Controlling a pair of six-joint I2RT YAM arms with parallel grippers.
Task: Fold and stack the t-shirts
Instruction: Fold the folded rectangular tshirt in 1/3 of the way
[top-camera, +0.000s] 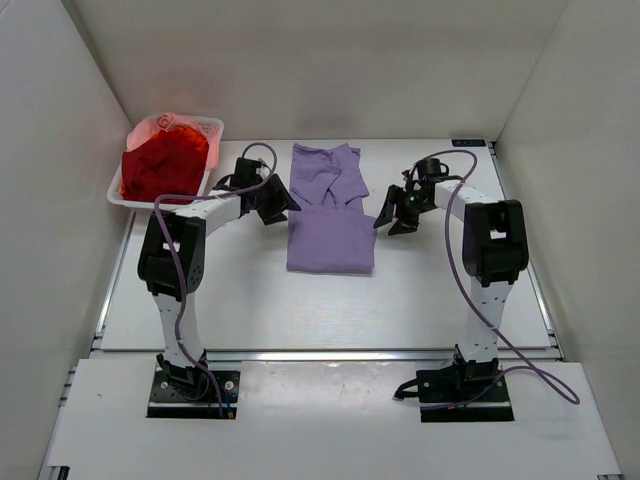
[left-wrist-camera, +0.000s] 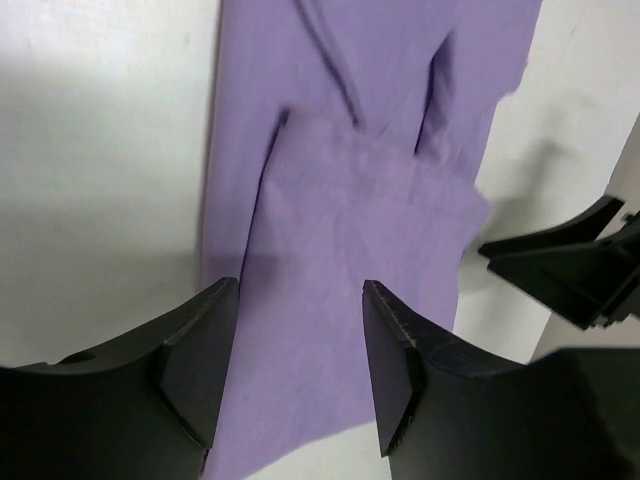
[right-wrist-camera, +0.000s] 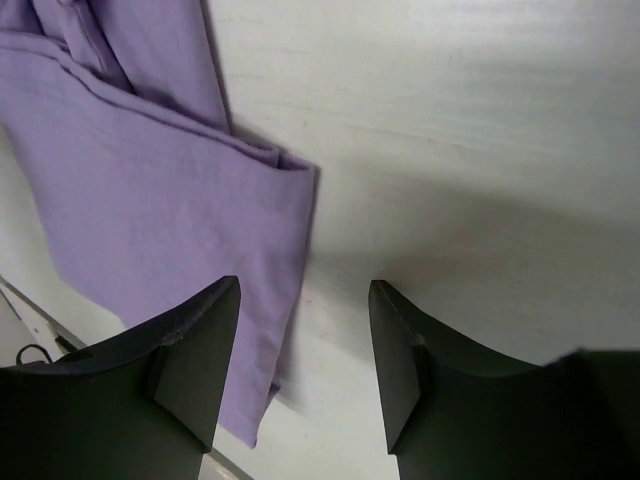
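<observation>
A purple t-shirt (top-camera: 328, 212) lies partly folded in the middle of the table, its sleeves folded in and its lower part doubled over. My left gripper (top-camera: 277, 205) is open and empty, hovering at the shirt's left edge. The shirt fills the left wrist view (left-wrist-camera: 350, 190) between and beyond the fingers. My right gripper (top-camera: 393, 216) is open and empty, just off the shirt's right edge. The right wrist view shows the shirt's folded edge (right-wrist-camera: 160, 200) under the left finger. Red t-shirts (top-camera: 160, 168) are piled in a white basket (top-camera: 214, 128) at the back left.
White walls enclose the table on the left, back and right. The basket sits in the back left corner, close to my left arm. A metal rail (top-camera: 330, 354) runs along the table's near edge.
</observation>
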